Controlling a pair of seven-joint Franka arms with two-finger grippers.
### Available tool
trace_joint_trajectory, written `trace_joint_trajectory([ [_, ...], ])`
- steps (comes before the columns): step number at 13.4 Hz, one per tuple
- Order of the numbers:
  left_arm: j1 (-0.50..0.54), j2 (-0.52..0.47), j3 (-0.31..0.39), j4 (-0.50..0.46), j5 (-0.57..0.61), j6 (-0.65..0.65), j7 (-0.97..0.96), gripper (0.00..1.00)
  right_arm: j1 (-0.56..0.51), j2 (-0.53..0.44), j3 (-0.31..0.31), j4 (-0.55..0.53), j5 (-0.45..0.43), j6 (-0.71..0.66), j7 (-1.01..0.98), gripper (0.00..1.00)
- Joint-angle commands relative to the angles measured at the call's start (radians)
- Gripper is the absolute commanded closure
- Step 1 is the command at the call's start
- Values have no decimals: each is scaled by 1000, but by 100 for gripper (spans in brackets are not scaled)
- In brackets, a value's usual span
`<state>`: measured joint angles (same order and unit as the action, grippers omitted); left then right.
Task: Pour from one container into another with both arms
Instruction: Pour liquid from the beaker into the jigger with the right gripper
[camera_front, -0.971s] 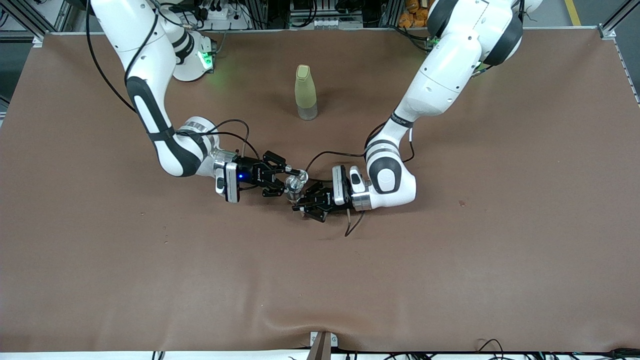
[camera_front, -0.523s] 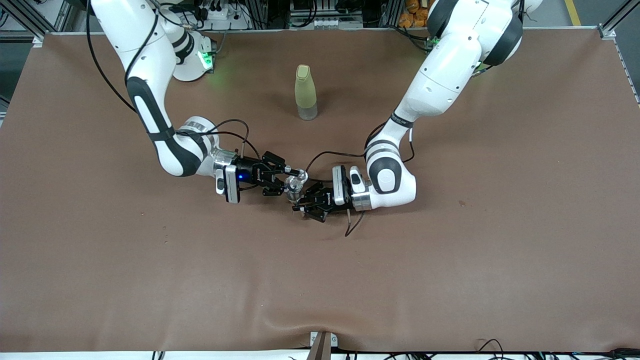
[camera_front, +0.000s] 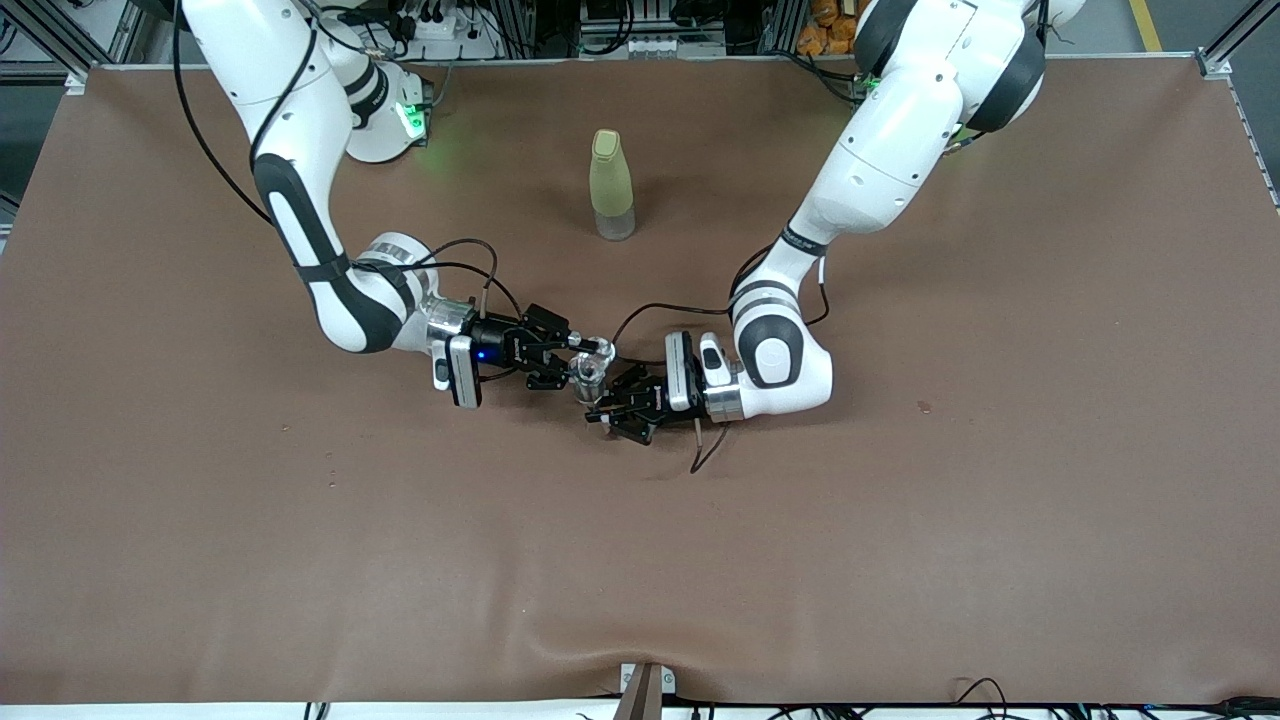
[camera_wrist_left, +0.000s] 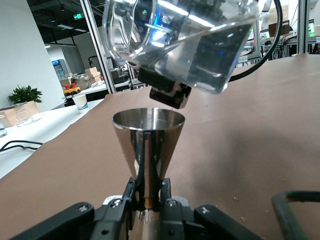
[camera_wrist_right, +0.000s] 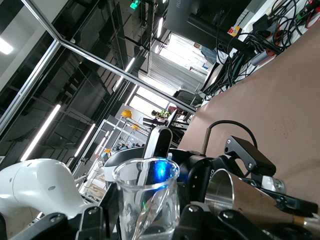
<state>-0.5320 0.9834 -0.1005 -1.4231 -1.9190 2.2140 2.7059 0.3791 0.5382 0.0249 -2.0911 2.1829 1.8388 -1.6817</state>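
Left gripper (camera_front: 600, 405): my fingers are pinched tight on the waist of the steel jigger (camera_wrist_left: 147, 145); I carry it mouth-up just over the middle of the table (camera_front: 900, 560), so its cone stays level and ready to receive.

Right gripper (camera_front: 578, 362): pressed firmly onto the clear glass beaker (camera_wrist_right: 146, 200), which I hold above the jigger and lean over toward it.

Beaker's lean: in my left wrist view the beaker (camera_wrist_left: 182, 42) hangs tilted right over the jigger's rim, its lower edge over the opening. I judge that this is so that anything leaving the glass falls into the cone and not onto the cloth.

Why so close: my two hands meet almost touching at the table's centre. A short drop, I reckon, keeps a thin stream from missing so small a mouth.

Contents: I see no stream between the two vessels, and I cannot tell how much liquid is in either.

Stage: the pour itself, I judge, either at its start or near its end; the glass is not tipped far past level.

Yellow-green bottle (camera_front: 611, 185): stands upright and capped, farther from the front camera than my hands and well apart from them; neither of my hands touches it.

Risk: the jigger is narrow where I grip it, so a twist of my left wrist would tip it; a quick tilt of the beaker could overshoot the rim.
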Motion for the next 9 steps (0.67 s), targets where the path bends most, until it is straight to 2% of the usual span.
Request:
trace_joint_trajectory([
  [1,-5,9,-1,15,-40,9,40,100,1,-9,4,-12,26,-7,30,100],
  [9,-3,9,1,12,-38,9,40,100,4,-24,4,-41,26,-12,100,100],
])
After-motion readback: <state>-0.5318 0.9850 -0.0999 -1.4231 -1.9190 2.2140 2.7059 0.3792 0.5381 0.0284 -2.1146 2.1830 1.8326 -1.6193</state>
